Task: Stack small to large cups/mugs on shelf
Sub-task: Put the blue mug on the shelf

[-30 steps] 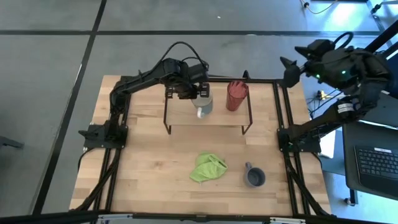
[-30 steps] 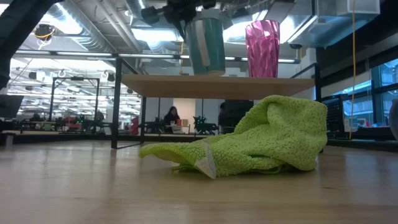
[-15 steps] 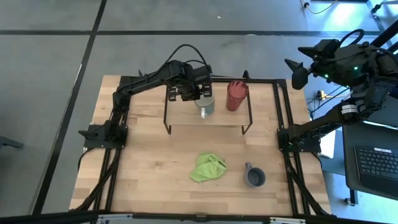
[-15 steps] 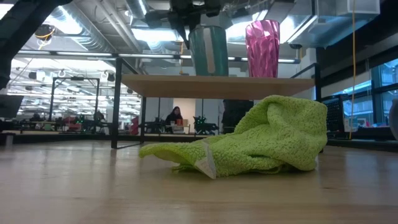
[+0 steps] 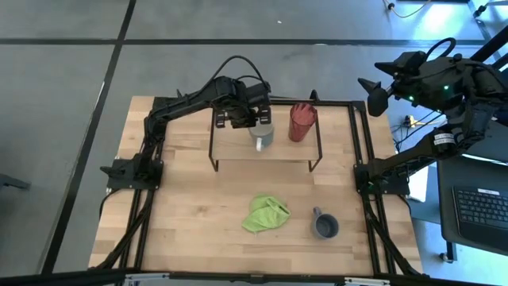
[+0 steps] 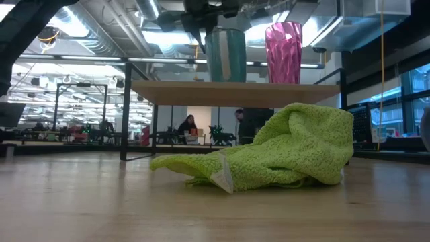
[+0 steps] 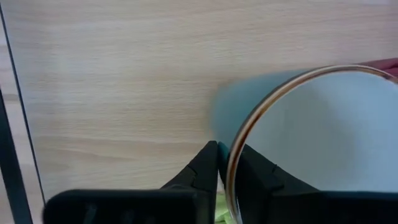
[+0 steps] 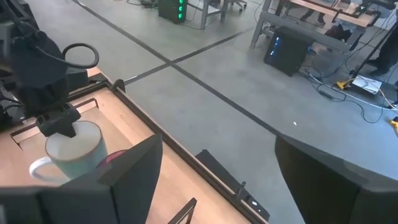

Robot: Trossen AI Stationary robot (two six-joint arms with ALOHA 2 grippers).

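One teal mug (image 5: 262,135), claw (image 5: 248,119) now looser.

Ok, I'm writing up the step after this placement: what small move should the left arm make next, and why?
Probably open the left gripper fully and lift straight up. The teal mug already stands upright on the shelf beside the red tumbler, yet the fingers straddle its rim, one inside and one outside, so pulling sideways could tip it.

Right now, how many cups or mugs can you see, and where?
3: teal white-handled mug on the light-wood shelf, left gripper at its rim; red ribbed tumbler beside it; small grey-blue mug on the tabletop.
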